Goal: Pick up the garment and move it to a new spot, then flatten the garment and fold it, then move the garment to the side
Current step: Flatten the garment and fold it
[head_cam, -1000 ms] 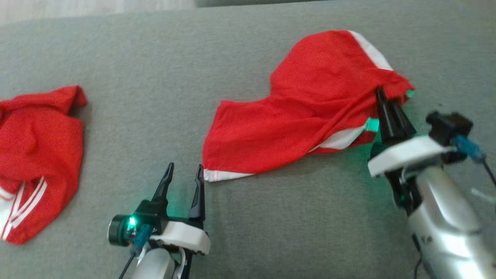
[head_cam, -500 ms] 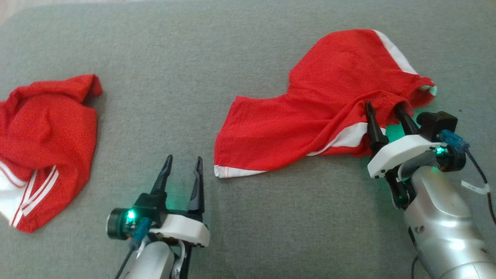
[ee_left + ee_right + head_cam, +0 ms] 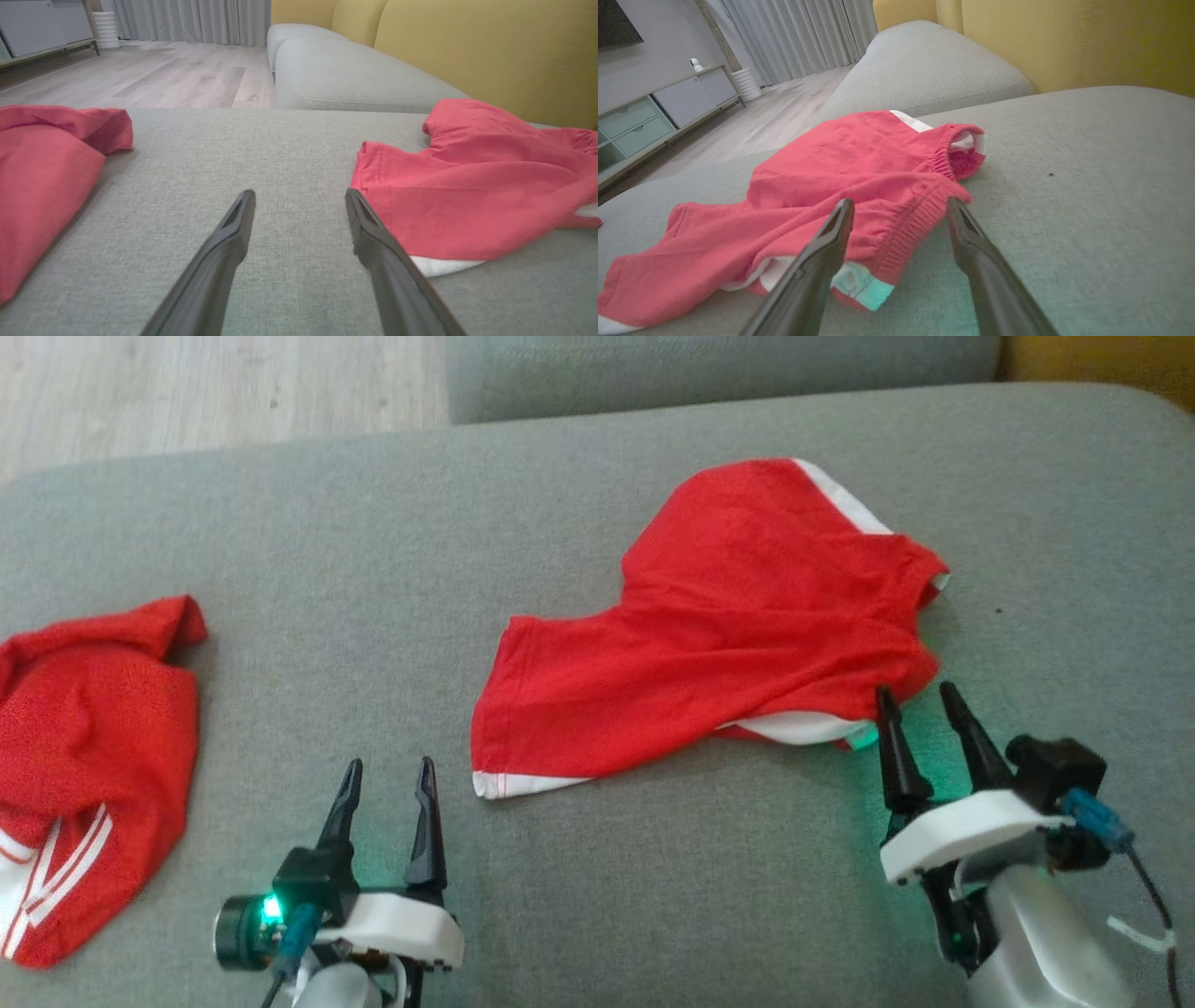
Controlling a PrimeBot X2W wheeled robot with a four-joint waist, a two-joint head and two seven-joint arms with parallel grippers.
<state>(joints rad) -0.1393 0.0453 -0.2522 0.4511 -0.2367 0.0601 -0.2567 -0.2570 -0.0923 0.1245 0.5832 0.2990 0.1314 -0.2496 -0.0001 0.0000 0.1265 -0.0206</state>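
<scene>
While lying rumpled on the grey fabric sofa cushion (image 3: 373, 569), the red cloth shorts with white trim (image 3: 728, 635) are looking light, limp; gathered waistband (image 3: 915, 224) likely gripping best. Both standing wide, holding nothing: left gripper (image 3: 389, 765), right gripper (image 3: 915, 695).

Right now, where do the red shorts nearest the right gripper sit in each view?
Head view: shorts right of centre.
Left wrist view: shorts at the right, leg hem nearest the camera.
Right wrist view: shorts centre-left, waistband nearest the camera.
Shared landmark: yellow backrest, at the top right in all three.
</scene>
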